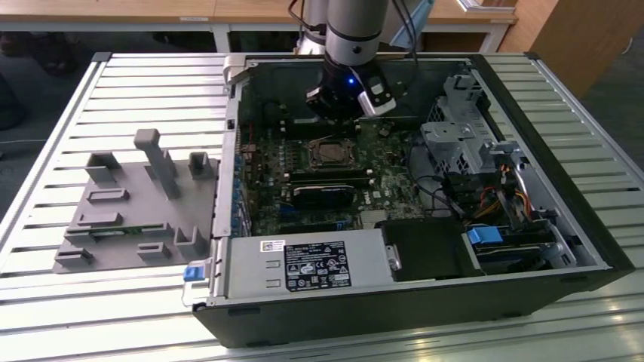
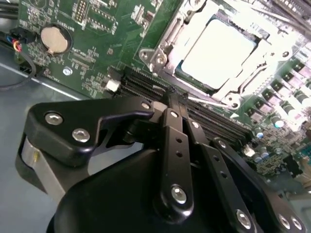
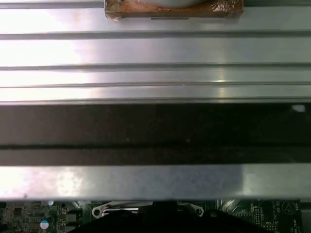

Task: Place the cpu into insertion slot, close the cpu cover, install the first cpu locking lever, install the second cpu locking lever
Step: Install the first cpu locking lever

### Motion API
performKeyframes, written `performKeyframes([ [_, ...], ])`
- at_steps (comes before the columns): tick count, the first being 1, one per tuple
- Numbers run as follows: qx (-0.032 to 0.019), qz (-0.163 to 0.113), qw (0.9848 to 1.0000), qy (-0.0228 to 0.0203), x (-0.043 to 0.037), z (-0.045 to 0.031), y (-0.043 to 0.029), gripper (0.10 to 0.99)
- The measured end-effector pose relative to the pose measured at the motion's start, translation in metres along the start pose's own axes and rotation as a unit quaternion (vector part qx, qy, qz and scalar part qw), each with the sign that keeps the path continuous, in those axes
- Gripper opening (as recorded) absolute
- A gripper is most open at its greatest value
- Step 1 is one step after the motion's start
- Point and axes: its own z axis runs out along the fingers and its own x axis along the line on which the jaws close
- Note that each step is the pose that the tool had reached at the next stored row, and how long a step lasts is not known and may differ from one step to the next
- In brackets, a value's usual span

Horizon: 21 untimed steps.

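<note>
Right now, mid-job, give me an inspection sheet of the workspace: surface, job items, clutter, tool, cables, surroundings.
Surface: slatted metal table carrying an open computer case.
Job's things: the cpu lies in the insertion slot; the cpu cover frames it and looks lowered. State of the locking levers cannot be told.
Clutter: grey fixture block on the table at the exterior view's left; coin battery on the green board.
Tool: the tool hangs over the memory slots beside the socket, fingers together, holding nothing.
Cables: coloured bundle inside the case at the exterior view's right.
Surroundings: wooden desks behind the table.
</note>
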Motion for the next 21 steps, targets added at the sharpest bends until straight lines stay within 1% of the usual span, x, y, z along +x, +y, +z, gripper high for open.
performKeyframes([
  [3, 0.0001, 0.000, 1.0000, 0.0001, -0.0004, 0.0018, -0.0003, 0.106],
  [11, 0.0015, 0.000, 1.0000, 0.0000, -0.0005, 0.0035, -0.0005, 0.106],
  [16, 0.0066, 0.000, 1.0000, -0.0001, -0.0005, 0.0047, -0.0007, 0.106],
  [21, 0.0138, 0.000, 0.9999, -0.0003, -0.0005, 0.0064, -0.0009, 0.106],
])
